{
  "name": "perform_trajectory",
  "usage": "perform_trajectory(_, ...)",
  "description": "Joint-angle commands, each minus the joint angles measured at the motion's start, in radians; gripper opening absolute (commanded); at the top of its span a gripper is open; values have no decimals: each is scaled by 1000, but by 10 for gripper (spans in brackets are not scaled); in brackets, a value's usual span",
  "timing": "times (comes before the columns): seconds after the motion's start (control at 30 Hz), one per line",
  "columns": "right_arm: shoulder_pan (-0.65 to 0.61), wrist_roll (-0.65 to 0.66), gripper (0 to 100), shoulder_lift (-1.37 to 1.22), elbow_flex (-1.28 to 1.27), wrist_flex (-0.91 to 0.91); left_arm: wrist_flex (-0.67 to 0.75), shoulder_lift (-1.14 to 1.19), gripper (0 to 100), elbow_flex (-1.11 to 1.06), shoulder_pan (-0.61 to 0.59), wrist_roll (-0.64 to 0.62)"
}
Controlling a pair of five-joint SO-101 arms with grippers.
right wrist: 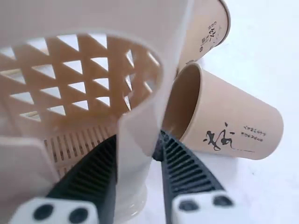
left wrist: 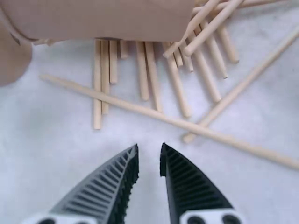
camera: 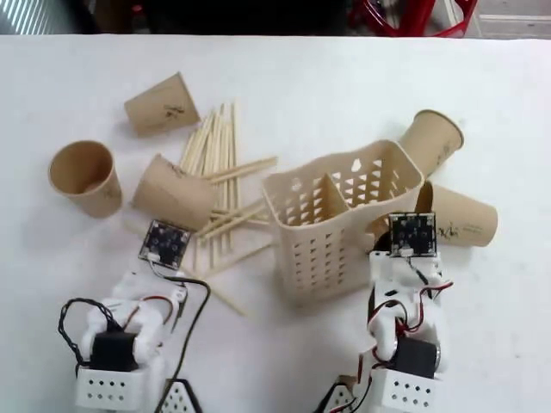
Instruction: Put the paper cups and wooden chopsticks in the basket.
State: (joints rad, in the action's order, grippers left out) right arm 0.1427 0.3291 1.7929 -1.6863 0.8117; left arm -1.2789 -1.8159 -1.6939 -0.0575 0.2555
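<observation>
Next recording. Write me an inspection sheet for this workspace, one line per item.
Surface: white table.
Job's things: five paper cups on the table, three by the chopsticks and two beside the basket. The wooden chopsticks lie in a loose pile. The basket is upright with two compartments, and nothing is seen inside it.
Clutter: nothing seen.
Hands: the left hand is slightly open above the table near the chopsticks and holds nothing. The right hand is shut on the basket's wall.
Cables: black cable looped at the left arm; red wires on the right arm.
Surroundings: red frame beyond the table's far edge.
</observation>
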Motion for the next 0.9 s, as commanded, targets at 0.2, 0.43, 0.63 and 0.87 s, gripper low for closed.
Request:
perform_trajectory(0.2,-25,-94,17,8,-5,-331,-5,-5,95,0,-5,3)
perform_trajectory(0.43,-159,-287,17,8,-5,-572,-5,-5,95,0,-5,3)
perform_trajectory(0.63,-245,-434,17,7,-5,-750,-5,-5,95,0,-5,3)
perform_trajectory(0.87,-259,-379,16,7,32,-794,-5,-5,95,0,-5,3)
